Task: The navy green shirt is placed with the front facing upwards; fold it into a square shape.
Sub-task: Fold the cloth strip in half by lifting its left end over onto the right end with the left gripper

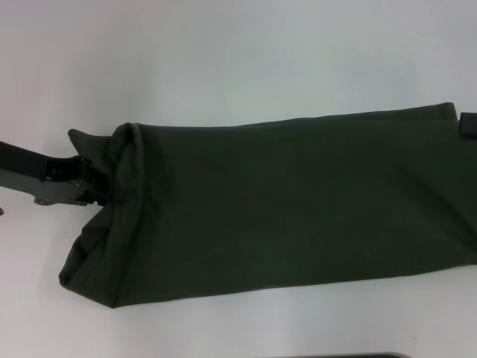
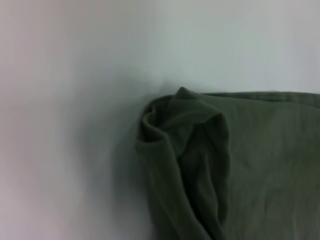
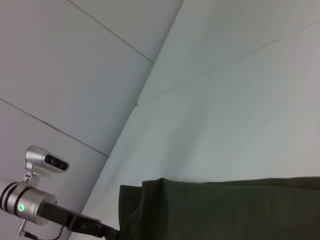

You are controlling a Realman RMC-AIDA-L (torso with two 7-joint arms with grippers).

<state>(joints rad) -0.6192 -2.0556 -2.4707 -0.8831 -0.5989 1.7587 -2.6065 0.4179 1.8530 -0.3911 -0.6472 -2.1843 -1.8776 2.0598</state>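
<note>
The navy green shirt [image 1: 283,209] lies in a long folded band across the white surface [image 1: 223,60]. The left gripper [image 1: 95,188] is at its bunched left end, fingers closed on the cloth. Only a bit of the right gripper [image 1: 468,123] shows at the shirt's right end, and I cannot tell about its fingers.

A plain white table [image 1: 223,60] fills the scene — pale panelled walls [image 3: 75,65] rise beyond its left edge.

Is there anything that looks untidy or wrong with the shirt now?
Yes. The shirt lies as a long band, but its end beside the left hand is bunched and crumpled, not flat. The right hand is at the opposite end.
</note>
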